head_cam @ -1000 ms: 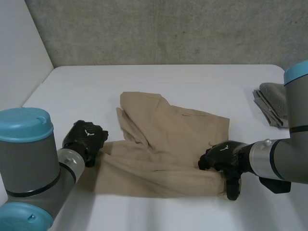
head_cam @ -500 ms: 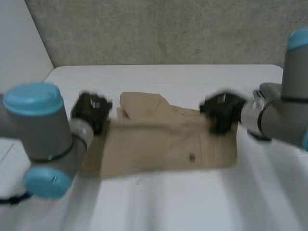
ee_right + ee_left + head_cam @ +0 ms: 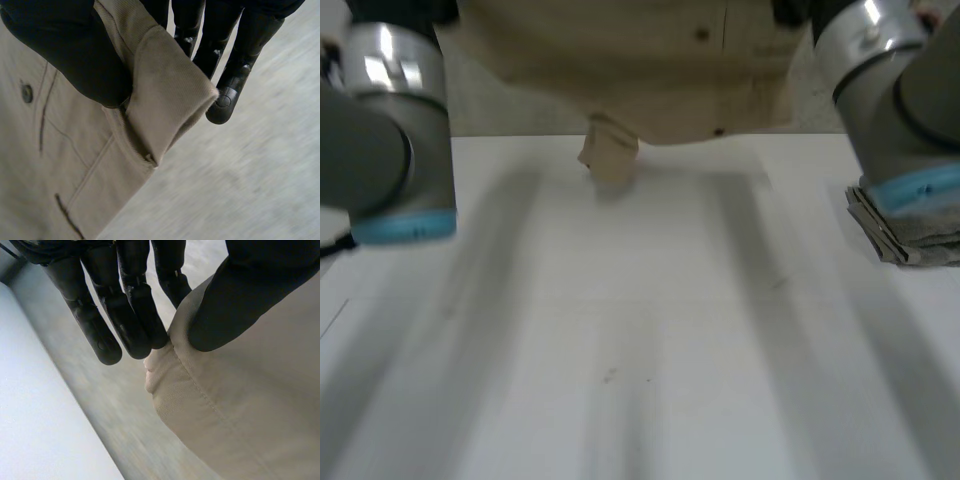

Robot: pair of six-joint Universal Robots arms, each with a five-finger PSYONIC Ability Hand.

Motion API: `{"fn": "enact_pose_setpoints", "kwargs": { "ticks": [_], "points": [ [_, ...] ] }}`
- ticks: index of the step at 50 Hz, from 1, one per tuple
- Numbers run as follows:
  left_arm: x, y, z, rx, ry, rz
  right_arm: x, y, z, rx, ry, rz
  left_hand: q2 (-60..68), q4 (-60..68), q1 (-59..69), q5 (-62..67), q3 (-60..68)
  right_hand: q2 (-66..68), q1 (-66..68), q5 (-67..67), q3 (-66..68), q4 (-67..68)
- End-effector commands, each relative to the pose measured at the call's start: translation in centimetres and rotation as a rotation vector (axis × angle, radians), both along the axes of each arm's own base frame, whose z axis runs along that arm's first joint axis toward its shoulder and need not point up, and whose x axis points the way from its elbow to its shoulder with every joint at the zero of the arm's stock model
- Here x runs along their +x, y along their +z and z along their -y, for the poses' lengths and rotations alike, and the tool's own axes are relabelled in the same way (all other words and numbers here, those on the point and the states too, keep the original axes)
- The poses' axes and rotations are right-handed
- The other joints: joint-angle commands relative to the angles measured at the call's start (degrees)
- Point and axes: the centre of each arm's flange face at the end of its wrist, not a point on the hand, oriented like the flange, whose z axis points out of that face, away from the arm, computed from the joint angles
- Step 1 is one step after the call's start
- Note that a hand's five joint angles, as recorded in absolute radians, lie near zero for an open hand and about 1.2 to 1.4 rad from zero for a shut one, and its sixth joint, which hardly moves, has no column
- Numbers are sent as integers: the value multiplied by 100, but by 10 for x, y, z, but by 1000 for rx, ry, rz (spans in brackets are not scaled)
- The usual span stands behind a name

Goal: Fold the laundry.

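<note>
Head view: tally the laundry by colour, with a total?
Beige garment: 1, held up above the table, pinched by the left hand and the right hand
Grey folded cloth: 1, on the table beside the right arm
Total: 2

Flat white table (image 3: pixel 640 330) takes up the foreground, surface matte and smooth. Behind its far edge stands a rough grey concrete wall (image 3: pixel 475 110), mottled in texture. Lighting is even and diffuse, no glare.
</note>
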Motion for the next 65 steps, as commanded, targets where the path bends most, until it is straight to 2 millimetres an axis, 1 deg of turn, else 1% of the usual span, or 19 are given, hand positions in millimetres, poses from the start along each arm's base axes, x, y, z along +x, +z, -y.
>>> {"fn": "enact_pose_setpoints", "kwargs": {
  "ticks": [1, 3, 5, 7, 9, 13, 15, 19, 27, 32, 36, 37, 40, 45, 47, 48, 54, 59, 65],
  "points": [
    [4, -103, -23, 295, -17, 155, -6, -91, -14, 329, 9, -169, 1132, 1115, 1484, 1244, 1159, 1321, 2430, 1293, 1245, 1188],
    [5, -124, -32, 357, -24, 190, -12, -122, -25, 456, 10, -244, 1132, 1115, 1484, 1244, 1159, 1321, 2430, 1293, 1245, 1188],
    [9, -153, -47, 449, -35, 239, -17, -141, -33, 534, 9, -296, 1132, 1115, 1484, 1244, 1159, 1321, 2430, 1293, 1245, 1188],
    [10, -171, -59, 512, -47, 279, -24, -166, -46, 629, 6, -388, 1132, 1115, 1484, 1244, 1159, 1321, 2430, 1293, 1245, 1188],
    [13, -190, -77, 591, -61, 339, -29, -179, -56, 683, 7, -454, 1132, 1115, 1484, 1244, 1159, 1321, 2430, 1293, 1245, 1188],
    [16, -208, -108, 689, -89, 438, -41, -201, -78, 777, 11, -598, 1132, 1115, 1484, 1244, 1159, 1321, 2430, 1293, 1245, 1188],
    [17, -205, -119, 705, -101, 459, -47, -211, -90, 826, 19, -667, 1132, 1115, 1484, 1244, 1159, 1321, 2430, 1293, 1245, 1188],
    [24, -200, -142, 752, -127, 487, -58, -221, -109, 909, 39, -762, 1132, 1115, 1484, 1244, 1159, 1321, 2430, 1293, 1245, 1188],
    [31, -192, -182, 812, -188, 560, -80, -211, -154, 999, 100, -915, 1132, 1115, 1484, 1244, 1159, 1321, 2430, 1293, 1245, 1188],
    [34, -198, -202, 885, -223, 628, -90, -205, -160, 987, 87, -933, 1001, 984, 1353, 1113, 1028, 1321, 2430, 1293, 1245, 1188],
    [32, -201, -207, 903, -249, 653, -96, -204, -151, 991, 63, -897, -3294, -3312, -2943, -3182, -3267, 1321, 2430, 1293, 1245, 1188],
    [29, -198, -203, 887, -243, 639, -96, -204, -151, 993, 68, -891, -4739, -4756, -4387, -4627, -4711, 1321, 2430, 1293, 1245, 1188],
    [19, -185, -187, 815, -240, 585, -93, -204, -149, 982, 95, -858, -5868, -5885, -5516, -5756, -5841, 1321, 2430, 1293, 1245, 1188],
    [12, -158, -144, 684, -187, 462, -90, -208, -147, 954, 115, -826, -5713, -5730, -5361, -5601, -5685, 1321, 2430, 1293, 1245, 1188],
    [11, -154, -129, 653, -185, 439, -89, -210, -146, 946, 111, -808, -5495, -5512, -5143, -5383, -5467, 1321, 2430, 1293, 1245, 1188],
    [6, -154, -113, 631, -208, 430, -89, -210, -145, 945, 108, -801, -5227, -5244, -4875, -5115, -5199, 1321, 2430, 1293, 1245, 1188],
    [-17, -170, -64, 638, -378, 416, -86, -210, -143, 948, 99, -739, -4435, -4453, -4084, -4323, -4408, 1321, 2430, 1293, 1245, 1188],
    [-29, -202, -13, 760, -429, 340, -85, -212, -142, 938, 95, -713, -3042, -3060, -2691, -2930, -3015, 1321, 2430, 1293, 1245, 1188],
    [-36, -231, 21, 858, -473, 339, -85, -215, -143, 945, 95, -705, -3087, -3105, -2736, -2975, -3060, 1321, 2430, 1293, 1245, 1188]
  ]
}}
